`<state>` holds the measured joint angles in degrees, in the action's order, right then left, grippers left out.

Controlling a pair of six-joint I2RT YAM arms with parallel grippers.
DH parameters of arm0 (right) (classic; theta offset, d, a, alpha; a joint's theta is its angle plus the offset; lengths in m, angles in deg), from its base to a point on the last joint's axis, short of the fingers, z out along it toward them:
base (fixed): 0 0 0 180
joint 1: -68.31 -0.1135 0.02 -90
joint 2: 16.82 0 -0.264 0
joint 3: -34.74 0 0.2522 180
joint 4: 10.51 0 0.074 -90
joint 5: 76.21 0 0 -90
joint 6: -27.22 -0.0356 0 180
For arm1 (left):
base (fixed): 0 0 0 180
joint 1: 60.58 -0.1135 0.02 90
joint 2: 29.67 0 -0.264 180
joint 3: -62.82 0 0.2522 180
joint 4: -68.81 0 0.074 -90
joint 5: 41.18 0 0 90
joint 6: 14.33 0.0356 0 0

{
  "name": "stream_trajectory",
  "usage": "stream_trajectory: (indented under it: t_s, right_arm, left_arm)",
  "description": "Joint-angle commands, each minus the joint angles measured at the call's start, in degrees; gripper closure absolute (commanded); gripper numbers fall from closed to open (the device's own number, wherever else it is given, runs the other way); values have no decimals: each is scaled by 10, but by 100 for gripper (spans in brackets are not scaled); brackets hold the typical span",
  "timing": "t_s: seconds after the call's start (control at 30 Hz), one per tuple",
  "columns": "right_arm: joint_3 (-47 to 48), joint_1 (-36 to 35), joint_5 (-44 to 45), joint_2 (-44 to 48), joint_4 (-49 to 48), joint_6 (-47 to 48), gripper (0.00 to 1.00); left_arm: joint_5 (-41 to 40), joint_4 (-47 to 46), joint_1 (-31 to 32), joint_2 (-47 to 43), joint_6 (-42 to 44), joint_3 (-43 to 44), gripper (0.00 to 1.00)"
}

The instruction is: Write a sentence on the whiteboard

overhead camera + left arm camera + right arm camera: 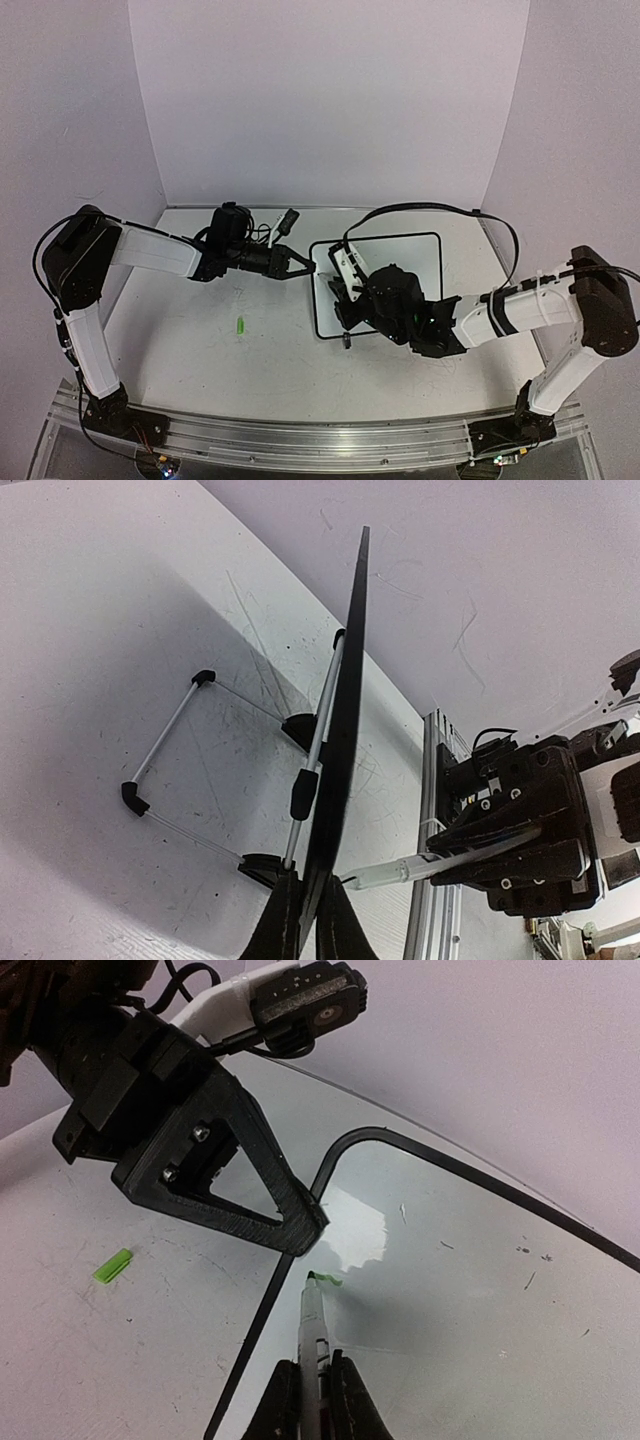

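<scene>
The white table [200,370] carries the whiteboard [415,265] and perhaps a green cap [241,324].

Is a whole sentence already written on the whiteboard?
No: in the right wrist view the whiteboard shows only a small green mark at the tip of the marker, no line of words.

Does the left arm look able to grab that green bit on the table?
Probably not yet: the left gripper is shut on the whiteboard edge. Nothing blocks the green bit, but it must let go first.

Whiteboard [480,1290] glossy, smooth; tabletop [120,1360] matt, scuffed; left pincer [305,1232] matt black plastic.
</scene>
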<state>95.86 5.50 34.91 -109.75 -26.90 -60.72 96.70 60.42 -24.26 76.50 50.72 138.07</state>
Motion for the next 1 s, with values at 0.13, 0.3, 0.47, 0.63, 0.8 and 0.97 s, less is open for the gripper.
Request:
stream_trajectory:
  t_s: [0.13,0.3,0.47,0.63,0.8,0.97]
  right_arm:
    - [21,-4,-11,-15,-5,-11,100]
    - [19,-7,-11,-15,-4,-12,100]
    - [13,-8,-5,-12,-2,-15,100]
    - [8,-7,10,-9,0,-16,100]
    - [6,-7,15,-7,2,-16,100]
    - [1,-7,21,-1,4,-16,100]
  left_arm:
    - [17,-13,-3,-11,-14,0,100]
    - [16,-13,-3,-13,-14,0,100]
    - [16,-13,-3,-13,-13,0,100]
    - [15,-13,-3,-13,-13,0,100]
    - [15,-13,-4,-12,-13,0,100]
    - [15,-13,-4,-13,-12,-1,100]
